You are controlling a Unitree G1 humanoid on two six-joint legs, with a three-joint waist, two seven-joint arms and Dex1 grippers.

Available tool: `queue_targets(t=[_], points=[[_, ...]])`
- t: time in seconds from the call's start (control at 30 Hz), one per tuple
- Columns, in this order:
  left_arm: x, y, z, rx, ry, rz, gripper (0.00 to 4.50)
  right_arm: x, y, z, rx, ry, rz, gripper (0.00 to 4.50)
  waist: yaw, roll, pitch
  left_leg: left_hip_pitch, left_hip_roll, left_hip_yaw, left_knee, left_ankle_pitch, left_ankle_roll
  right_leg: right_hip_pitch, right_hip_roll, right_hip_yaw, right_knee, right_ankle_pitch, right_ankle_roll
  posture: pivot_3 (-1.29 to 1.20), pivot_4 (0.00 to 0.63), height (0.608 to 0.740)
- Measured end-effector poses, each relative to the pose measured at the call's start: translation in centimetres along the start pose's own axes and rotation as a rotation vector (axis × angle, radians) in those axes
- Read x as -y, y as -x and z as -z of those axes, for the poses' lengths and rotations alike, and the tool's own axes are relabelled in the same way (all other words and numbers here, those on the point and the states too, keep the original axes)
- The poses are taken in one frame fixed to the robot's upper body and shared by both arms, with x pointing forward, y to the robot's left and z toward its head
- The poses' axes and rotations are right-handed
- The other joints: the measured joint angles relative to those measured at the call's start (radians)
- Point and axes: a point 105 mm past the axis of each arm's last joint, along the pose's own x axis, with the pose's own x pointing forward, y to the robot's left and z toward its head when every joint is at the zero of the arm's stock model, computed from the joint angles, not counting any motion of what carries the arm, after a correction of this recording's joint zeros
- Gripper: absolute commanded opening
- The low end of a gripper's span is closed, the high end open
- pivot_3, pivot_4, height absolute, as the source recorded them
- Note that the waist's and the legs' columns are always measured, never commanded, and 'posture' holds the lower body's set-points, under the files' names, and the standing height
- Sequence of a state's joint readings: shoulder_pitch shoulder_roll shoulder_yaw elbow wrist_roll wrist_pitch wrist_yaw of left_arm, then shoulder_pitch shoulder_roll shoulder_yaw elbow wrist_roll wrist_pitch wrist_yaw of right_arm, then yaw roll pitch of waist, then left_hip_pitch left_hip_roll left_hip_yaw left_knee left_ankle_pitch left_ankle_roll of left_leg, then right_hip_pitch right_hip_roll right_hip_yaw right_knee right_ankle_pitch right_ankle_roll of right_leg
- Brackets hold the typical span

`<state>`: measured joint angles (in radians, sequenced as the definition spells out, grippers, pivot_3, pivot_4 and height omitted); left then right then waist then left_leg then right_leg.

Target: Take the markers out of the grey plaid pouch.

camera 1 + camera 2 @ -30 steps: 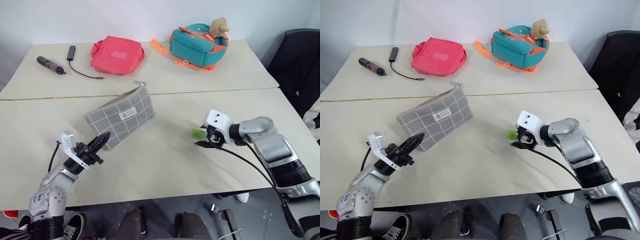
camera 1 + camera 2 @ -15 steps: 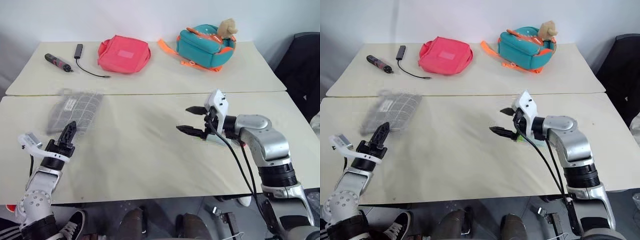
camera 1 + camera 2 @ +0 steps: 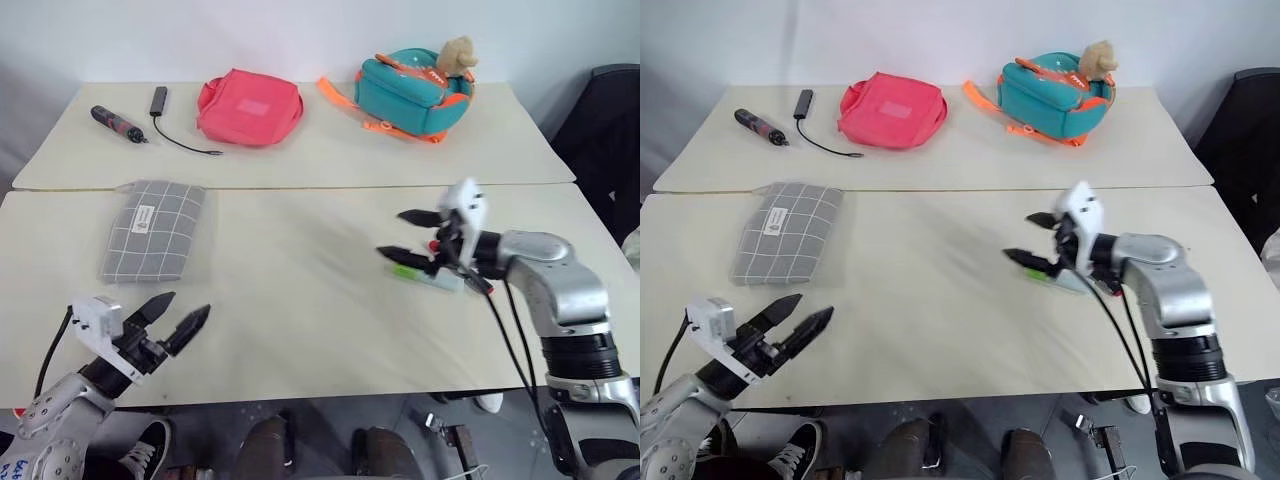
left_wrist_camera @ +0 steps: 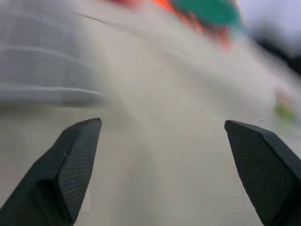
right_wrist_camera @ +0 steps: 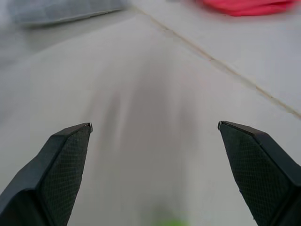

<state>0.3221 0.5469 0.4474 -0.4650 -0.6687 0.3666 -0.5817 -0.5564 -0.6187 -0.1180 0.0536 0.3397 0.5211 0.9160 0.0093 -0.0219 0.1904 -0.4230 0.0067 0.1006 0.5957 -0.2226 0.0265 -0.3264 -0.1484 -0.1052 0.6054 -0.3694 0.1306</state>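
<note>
Two cream tables (image 3: 300, 300) pushed together, seam running across the upper third of the head views.

Grey plaid pouch (image 3: 153, 230) lies flat at the left of the near table, just below the seam, white label toward its upper left corner. Nothing touching it.

Left gripper (image 3: 172, 318) in the lower left of the frame, below the pouch and apart from it, over the near table edge. Fingers spread wide, nothing between them. Its wrist view confirms: two black fingertips (image 4: 75, 165) far apart, bare tabletop between, the pouch blurred at that picture's upper left.

Right gripper (image 3: 412, 236) at centre right of the frame, above the tabletop, pointing toward frame left. Jaws released, one finger high, one low, empty. Its wrist view shows wide-set fingertips (image 5: 61, 165) over plain table.

Markers: a green one with a pale barrel (image 3: 425, 276) lies on the table just under the right gripper, at centre right. A small red bit (image 3: 433, 245) shows just behind the gripper's fingers; cannot tell if that is the red marker.

Far table, upper part of frame: dark tool with a cable (image 3: 118, 124) at upper left, pink-red pouch (image 3: 250, 106) left of centre, teal-orange backpack (image 3: 412, 90) right of centre with a tan plush toy (image 3: 457, 55) on top.
</note>
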Motion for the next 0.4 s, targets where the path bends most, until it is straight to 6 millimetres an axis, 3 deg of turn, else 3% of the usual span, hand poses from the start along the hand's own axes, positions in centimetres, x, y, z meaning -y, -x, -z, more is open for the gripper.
queue_targets(t=[0.1, 0.2, 0.4], points=[[-0.5, -0.2, -0.8, -0.015, -0.139, 0.0, 4.46, 3.5, 3.0, 1.8, -0.046, 0.027, 0.164, 4.5, 0.005, 0.001, 0.0, 0.001, 0.002, 0.003, -0.002, 0.0, 0.0, -0.001, 0.001, -0.001, -0.002, 0.0, 0.0, 0.0, 0.15, 0.74], [-1.5, -0.4, -0.5, -0.03, -0.181, -0.012, 4.46, 4.5, 3.9, 3.2, -0.059, 0.021, 0.22, 4.5, -0.007, 0.001, 0.0, 0.001, 0.005, 0.008, -0.002, -0.001, 0.0, -0.003, 0.003, -0.003, -0.001, 0.0, 0.0, 0.0, 0.15, 0.74], [-2.9, -0.8, -0.3, -0.019, -0.188, -0.02, 4.46, 8.6, 5.9, 4.1, -0.03, 0.038, 0.499, 4.5, -0.021, 0.001, 0.0, 0.002, 0.005, 0.01, 0.0, 0.003, 0.006, -0.005, 0.002, -0.003, 0.006, 0.0, 0.0, 0.0, 0.15, 0.74]])
